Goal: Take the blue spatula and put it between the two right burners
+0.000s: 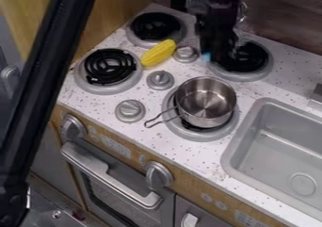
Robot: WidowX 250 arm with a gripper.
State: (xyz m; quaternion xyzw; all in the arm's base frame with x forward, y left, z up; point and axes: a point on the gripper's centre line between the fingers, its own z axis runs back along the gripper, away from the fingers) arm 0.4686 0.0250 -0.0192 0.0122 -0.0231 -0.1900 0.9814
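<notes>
Across the speckled white bench [290, 75], 4 burners, with the sink [229, 164] toward 4 o'clock. Toward 1 o'clock from the middle of the view, hanging over the rear right burner [250, 56]: the jaws [218, 54]. Cannot tell whether released, clenched or grasping. Just off them, toward 7 o'clock, a small patch of blue, probably the blue spatula [205, 56], beside the left edge of that burner. Mostly hidden: no reading its long axis, nor whether the jaws hold it. Only 1 arm to weigh, and close at hand.

From the rear right burner, look toward 7 o'clock for the front right burner [200, 136], under the metal pot [205, 96], handle [148, 124] toward 8 o'clock. Between the 2, a narrow strip of bench. Given a sound grasp, probably a careful lowering straight down onto the rear right burner. Chief risk: catching the rim and coming down tilted. Toward 9 o'clock from the jaws, well apart, yellow corn [158, 53].
</notes>
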